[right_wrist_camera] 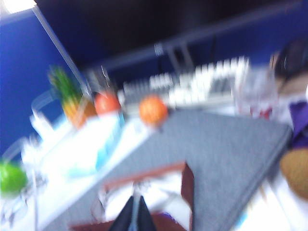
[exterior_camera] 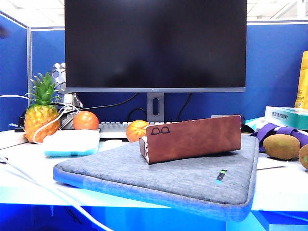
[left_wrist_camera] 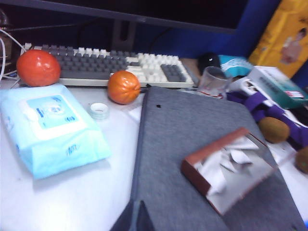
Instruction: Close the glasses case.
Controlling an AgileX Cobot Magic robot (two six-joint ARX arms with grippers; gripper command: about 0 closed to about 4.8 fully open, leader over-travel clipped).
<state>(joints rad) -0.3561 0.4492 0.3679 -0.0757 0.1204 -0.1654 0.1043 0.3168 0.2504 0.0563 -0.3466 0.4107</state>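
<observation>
Grey laptop sleeve (exterior_camera: pixel 192 180) is lying nearest, carrying the open glasses case (exterior_camera: pixel 192 138). Both my left hand (left_wrist_camera: pixel 136 217) and right hand (right_wrist_camera: pixel 135 214) are held back from it, fingers pressed together, holding nothing.

The glasses case (exterior_camera: pixel 192 138) lies open on the laptop sleeve (exterior_camera: pixel 159 178), in front of the monitor (exterior_camera: pixel 155 45) and keyboard (left_wrist_camera: pixel 110 65). Left of the sleeve lies a wipes pack (exterior_camera: pixel 72 143), with a pineapple (exterior_camera: pixel 42 115) behind it. The left gripper (left_wrist_camera: pixel 136 217) hangs short of the sleeve's near edge, the right gripper (right_wrist_camera: pixel 134 215) well back from the case.

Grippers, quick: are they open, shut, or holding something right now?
Left gripper: shut, holding nothing, held back from the grey fabric sleeve.
Right gripper: shut, empty, held back from the open reddish-brown leather glasses case.
</observation>
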